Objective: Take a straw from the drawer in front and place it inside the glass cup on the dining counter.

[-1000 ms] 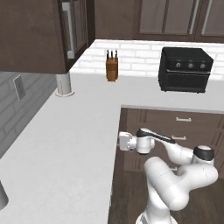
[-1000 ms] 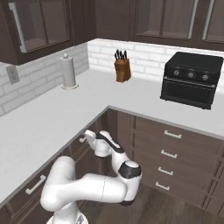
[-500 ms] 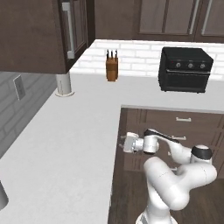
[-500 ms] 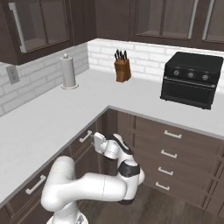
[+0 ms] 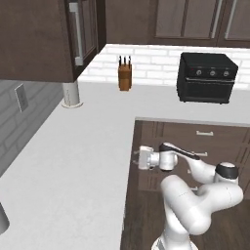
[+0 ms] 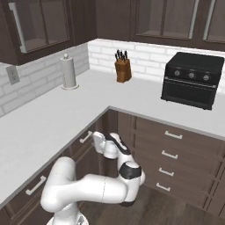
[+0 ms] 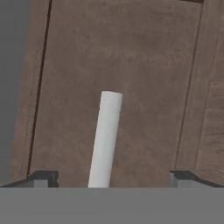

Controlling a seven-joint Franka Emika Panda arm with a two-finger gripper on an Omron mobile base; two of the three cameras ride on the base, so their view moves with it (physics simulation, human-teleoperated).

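I have the gripper (image 7: 107,178) right at the drawer (image 7: 118,74) front. Its silver handle (image 7: 105,139) runs from lower centre up to mid frame, between my spread fingertips (image 7: 43,178), nearer the left one. Nothing is grasped. The straw must be inside.

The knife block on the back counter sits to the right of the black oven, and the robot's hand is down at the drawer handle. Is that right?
Not quite. The knife block stands to the left of the black oven, not the right; both base views show it. The rest holds: the gripper is right up against the drawer's silver handle, as the hand view shows.
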